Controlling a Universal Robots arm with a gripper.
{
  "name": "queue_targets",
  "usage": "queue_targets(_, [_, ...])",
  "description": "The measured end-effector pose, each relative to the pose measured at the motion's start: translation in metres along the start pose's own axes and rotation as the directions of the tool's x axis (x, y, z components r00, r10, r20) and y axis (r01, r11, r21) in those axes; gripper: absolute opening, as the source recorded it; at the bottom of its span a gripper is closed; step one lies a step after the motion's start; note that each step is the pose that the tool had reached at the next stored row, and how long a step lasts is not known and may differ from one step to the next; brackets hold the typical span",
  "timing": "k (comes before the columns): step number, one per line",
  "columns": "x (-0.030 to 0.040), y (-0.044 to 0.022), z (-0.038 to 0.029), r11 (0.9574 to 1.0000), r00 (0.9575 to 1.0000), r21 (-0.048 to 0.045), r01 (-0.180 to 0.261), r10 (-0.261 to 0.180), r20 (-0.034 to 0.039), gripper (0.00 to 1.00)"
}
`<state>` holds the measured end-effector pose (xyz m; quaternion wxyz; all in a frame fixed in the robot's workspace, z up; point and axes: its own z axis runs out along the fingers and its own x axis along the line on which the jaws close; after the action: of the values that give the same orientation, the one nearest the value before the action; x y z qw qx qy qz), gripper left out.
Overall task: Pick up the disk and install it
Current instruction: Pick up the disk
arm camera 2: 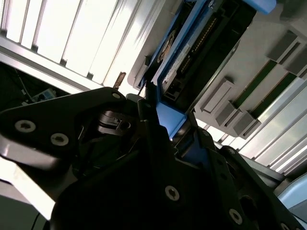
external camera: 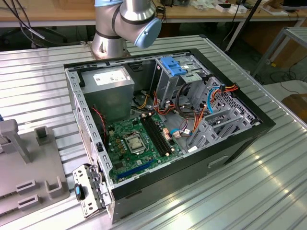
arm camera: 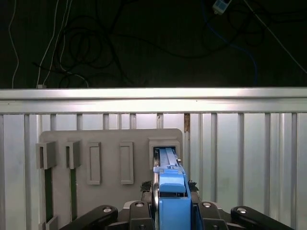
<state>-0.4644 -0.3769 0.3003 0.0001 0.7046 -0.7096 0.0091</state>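
A ribbed aluminium table (external camera: 268, 191) carries the whole scene in the exterior view. An open black computer case (external camera: 192, 167) lies on its side in the middle of the table, with its inside facing up. The grey base of the robot arm (external camera: 129, 19), which has a light-blue joint cap, stands at 12 o'clock from the case.

A flat grey holder plate (external camera: 29, 167) with several raised rectangular slots lies at 9 o'clock from the case, at the exterior view's left edge.

Inside the case, a grey box-shaped power supply (external camera: 108, 88) with a white label sits at 11 o'clock. A green motherboard (external camera: 139, 143) sits at 7 o'clock. A grey metal drive cage (external camera: 172, 67) with light-blue latches sits at 1 o'clock, with orange, red and blue cables trailing beside it.

In both wrist views, the disk (arm camera: 166, 160) stands on edge over the holder plate, well apart from the case. Its dark body is framed by bright blue rails. Its far end meets one framed slot, but whether it is seated there cannot be told.

The black gripper (arm camera: 171, 189) is pressed against both blue sides, pinching the disk's near end.
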Motion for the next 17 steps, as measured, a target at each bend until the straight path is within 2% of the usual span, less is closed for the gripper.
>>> queue_targets(6, [0.0000, 0.0000, 0.0000, 1.0000, 1.0000, 0.0000, 0.000, 0.000, 0.0000, 0.37])
queue_targets(7, [0.0000, 0.0000, 0.0000, 0.9999, 0.9999, 0.0002, 0.012, -0.012, 0.0002, 0.37])
queue_targets(17, [0.0001, 0.0000, 0.0000, 0.9995, 0.9995, 0.0005, 0.033, -0.033, 0.0005, 0.37])
